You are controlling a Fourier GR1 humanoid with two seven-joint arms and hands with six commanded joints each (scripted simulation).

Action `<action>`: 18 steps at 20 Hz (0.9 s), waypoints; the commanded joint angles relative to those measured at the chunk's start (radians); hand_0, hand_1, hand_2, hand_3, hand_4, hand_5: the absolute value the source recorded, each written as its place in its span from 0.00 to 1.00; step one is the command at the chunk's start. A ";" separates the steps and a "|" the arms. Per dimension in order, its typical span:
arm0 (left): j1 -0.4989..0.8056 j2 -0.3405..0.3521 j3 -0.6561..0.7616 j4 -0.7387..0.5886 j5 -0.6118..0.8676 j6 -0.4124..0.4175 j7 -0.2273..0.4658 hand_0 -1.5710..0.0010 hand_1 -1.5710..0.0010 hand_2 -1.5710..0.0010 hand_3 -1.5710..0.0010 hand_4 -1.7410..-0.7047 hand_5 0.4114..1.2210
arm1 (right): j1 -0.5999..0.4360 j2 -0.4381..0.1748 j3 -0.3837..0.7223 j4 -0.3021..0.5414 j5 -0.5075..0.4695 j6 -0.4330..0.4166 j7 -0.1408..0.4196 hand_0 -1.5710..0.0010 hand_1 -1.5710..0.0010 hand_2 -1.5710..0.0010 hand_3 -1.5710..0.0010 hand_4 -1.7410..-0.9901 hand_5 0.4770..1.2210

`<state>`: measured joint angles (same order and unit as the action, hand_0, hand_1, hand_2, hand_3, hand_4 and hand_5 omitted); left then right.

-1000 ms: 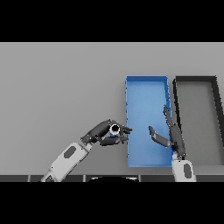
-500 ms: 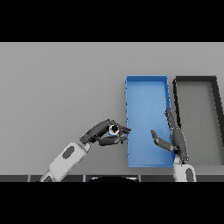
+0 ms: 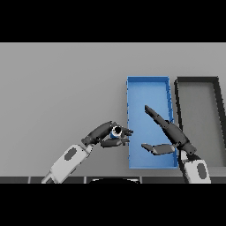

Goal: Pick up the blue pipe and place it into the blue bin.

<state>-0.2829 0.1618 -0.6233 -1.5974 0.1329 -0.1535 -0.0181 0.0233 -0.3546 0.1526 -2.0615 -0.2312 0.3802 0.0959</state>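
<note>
Grey counter [image 3: 57, 88] filling the head view, carrying everything else. On its right half, blue bin [image 3: 148, 84], long and rectangular, open at the top, standing lengthwise away from the robot; just beside it on the right, apart by a narrow strip of counter, dark bin [image 3: 196, 80] of similar shape, cut off by the right edge. Over the blue bin's near half, right hand [image 3: 170, 132], released, fingers straight and pointing up and left toward the bin's middle, thumb spread out to the left below them, holding nothing. Left of the blue bin, just outside its left wall, left hand [image 3: 106, 134], fingers and thumb curled and grasping the blue pipe [image 3: 116, 131]. Pipe small, its round open end facing the camera, dark inside with a pale rim, near the bin's wall but not inside the bin.
</note>
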 commanded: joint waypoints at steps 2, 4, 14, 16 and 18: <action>-0.012 -0.001 0.005 0.003 -0.003 0.002 0.000 0.00 0.00 0.00 0.08 0.01 1.00 | -0.051 -0.022 0.033 -0.030 -0.034 0.019 0.074 1.00 1.00 1.00 1.00 0.59 0.06; -0.021 -0.007 0.005 0.025 -0.018 0.006 0.000 0.00 0.00 0.00 0.09 0.01 1.00 | -0.109 -0.032 0.059 -0.033 -0.047 0.031 0.122 1.00 1.00 1.00 1.00 0.59 0.06; -0.034 -0.010 0.027 0.042 0.026 -0.037 -0.034 0.00 0.00 0.00 0.05 0.01 1.00 | -0.373 0.043 0.207 0.066 -0.048 0.105 0.233 1.00 1.00 1.00 1.00 0.67 0.07; -0.030 -0.002 0.026 0.045 0.032 -0.053 -0.031 0.00 0.00 0.00 0.04 0.01 1.00 | -0.408 0.070 0.220 0.105 -0.036 0.102 0.259 1.00 1.00 1.00 1.00 0.69 0.06; -0.023 -0.009 0.019 0.044 0.030 -0.054 -0.036 0.00 0.00 0.00 0.04 0.01 1.00 | -0.454 0.097 0.226 0.137 -0.041 0.101 0.273 1.00 1.00 1.00 1.00 0.69 0.05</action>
<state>-0.3063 0.1528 -0.6047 -1.5532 0.1652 -0.2097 -0.0548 -0.4310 -0.2566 0.3792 -1.9247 -0.2724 0.4804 0.3699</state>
